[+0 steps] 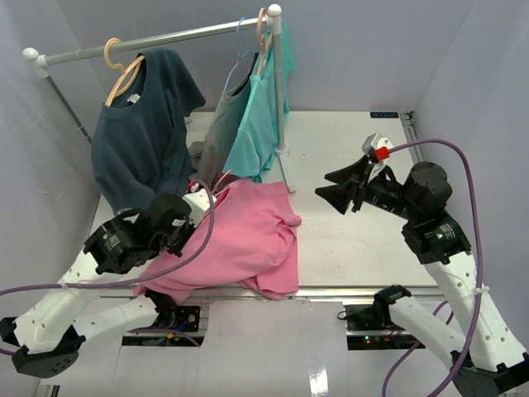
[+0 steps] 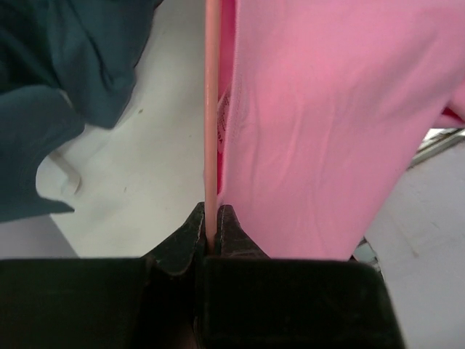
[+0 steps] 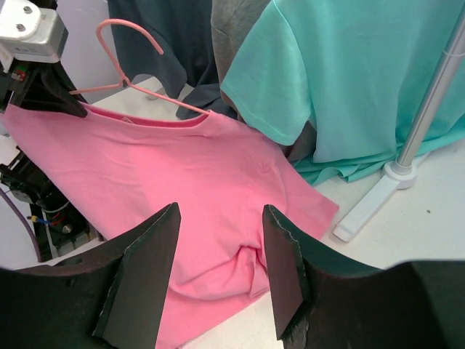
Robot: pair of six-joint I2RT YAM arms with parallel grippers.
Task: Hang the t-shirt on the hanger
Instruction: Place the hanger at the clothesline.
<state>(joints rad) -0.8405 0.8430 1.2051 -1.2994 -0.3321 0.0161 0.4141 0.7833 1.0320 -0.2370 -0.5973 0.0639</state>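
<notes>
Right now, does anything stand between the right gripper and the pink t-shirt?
Nothing visible does: the open right gripper hovers beside the t-shirt, apart from it, with only the table between them.

Open lane over bare table (image 1: pixel 355 240) between t-shirt (image 1: pixel 240 240) and right gripper (image 1: pixel 321 184). Rack post (image 1: pixel 283 136) and turquoise shirt (image 1: pixel 260 124) block rear centre; navy shirt (image 1: pixel 140 141) fills rear left.

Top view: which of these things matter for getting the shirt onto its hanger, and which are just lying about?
In the job: pink t-shirt; thin pink hanger, pinched in the left end effector; right end effector, open.
Just there: navy shirt; turquoise shirt; wooden hanger; rail.
</notes>
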